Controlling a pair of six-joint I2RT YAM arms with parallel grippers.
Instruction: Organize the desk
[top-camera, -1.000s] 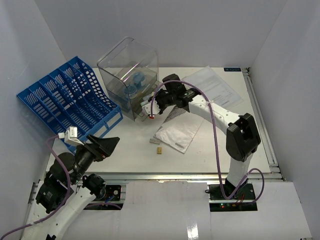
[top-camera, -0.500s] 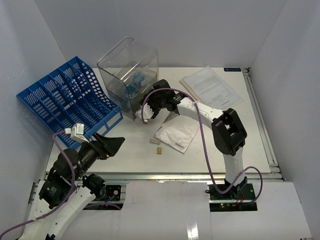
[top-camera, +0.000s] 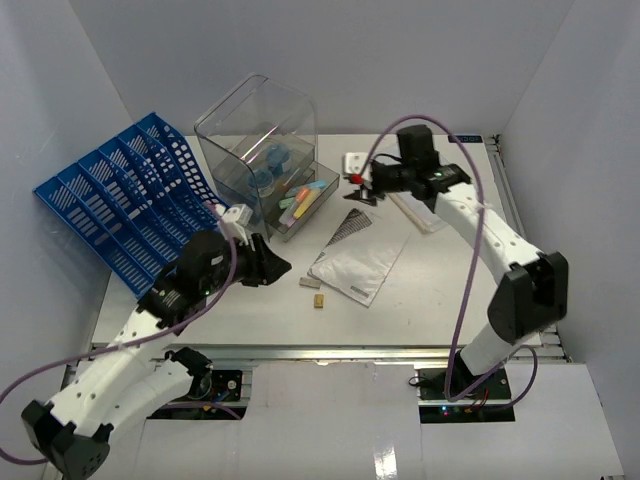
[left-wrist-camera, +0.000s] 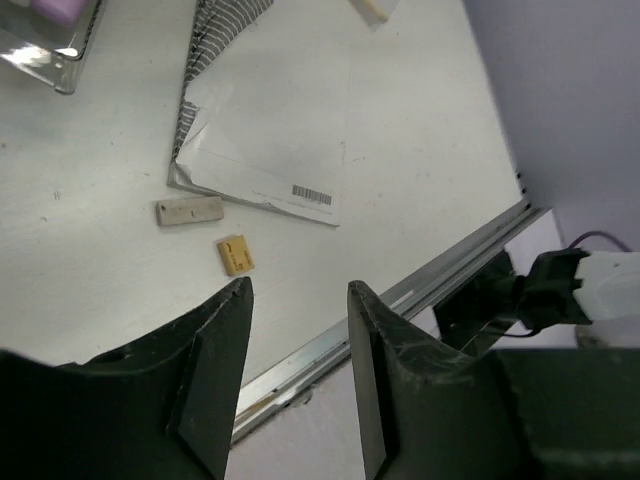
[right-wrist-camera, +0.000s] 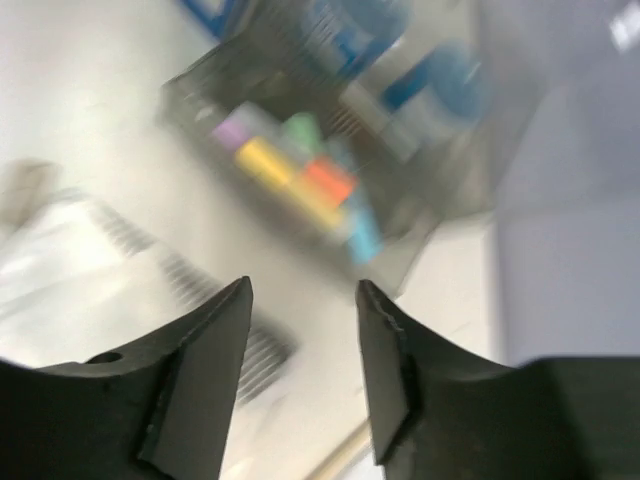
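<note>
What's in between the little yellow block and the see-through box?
A small beige bar beside the yellow block, then bare desk up to the clear bin. The top view shows it.

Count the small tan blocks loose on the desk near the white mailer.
2. A grey-beige rectangular block lies just off the white paper mailer; a smaller yellow-tan square block sits close by, not touching it. Others may be hidden.
</note>
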